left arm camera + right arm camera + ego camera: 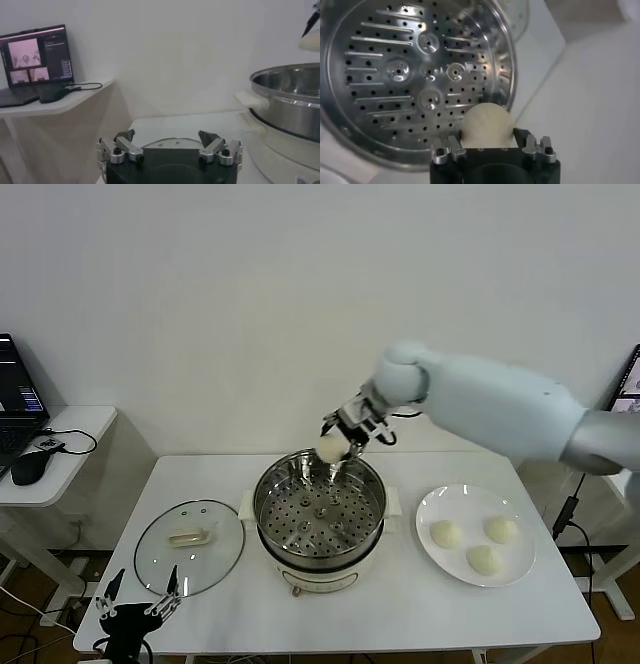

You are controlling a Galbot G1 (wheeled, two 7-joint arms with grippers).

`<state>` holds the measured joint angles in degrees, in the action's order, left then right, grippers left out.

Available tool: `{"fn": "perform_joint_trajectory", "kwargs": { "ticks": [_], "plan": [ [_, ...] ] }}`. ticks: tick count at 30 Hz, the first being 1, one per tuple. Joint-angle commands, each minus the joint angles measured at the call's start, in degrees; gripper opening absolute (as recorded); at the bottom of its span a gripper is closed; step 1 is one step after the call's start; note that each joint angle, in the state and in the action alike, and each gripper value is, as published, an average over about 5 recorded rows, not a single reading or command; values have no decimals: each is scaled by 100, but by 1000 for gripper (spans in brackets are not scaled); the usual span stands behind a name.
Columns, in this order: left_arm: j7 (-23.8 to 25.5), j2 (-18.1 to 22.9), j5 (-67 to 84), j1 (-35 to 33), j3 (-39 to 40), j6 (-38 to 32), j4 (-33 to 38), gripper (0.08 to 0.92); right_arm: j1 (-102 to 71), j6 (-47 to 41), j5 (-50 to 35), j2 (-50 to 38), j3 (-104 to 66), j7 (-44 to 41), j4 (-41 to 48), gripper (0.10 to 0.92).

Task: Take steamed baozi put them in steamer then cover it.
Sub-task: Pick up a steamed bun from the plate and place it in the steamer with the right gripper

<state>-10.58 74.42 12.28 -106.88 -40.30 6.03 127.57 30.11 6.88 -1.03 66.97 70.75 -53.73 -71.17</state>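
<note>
Nearest the head camera, at the front left corner of the white table [400, 604], the left gripper [138, 597] sits parked low with its fingers spread wide and nothing between them. Just beyond it lies the glass cover [190, 544], flat on the tabletop with its cream handle up. A plain white wall backs the table; off to the left gripper's side a small side desk [60, 429] carries a laptop [15, 399] and a mouse [28, 469].

From the right, the right arm reaches across at an angle, wrist bent downward, bringing the right gripper [340, 446] over the far rim of the steamer [320, 519]. Its fingers are closed around one steamed baozi [331, 448], held in the air above the edge of the perforated tray [410, 75], which has no bun on it. Well back along that arm's side, a white plate [430, 504] holds the other three baozi [484, 560].
</note>
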Motion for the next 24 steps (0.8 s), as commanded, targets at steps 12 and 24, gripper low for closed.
{"fn": "perform_joint_trajectory", "kwargs": {
  "ticks": [12,24],
  "plan": [
    [7,31,33,57,-15,3,-67,823,-349,1198,1400,570,322,279,481,664],
    [5,53,29,51,-17,6,-37,823,-574,1487,1733,558,207,444,758,694]
  ]
}}
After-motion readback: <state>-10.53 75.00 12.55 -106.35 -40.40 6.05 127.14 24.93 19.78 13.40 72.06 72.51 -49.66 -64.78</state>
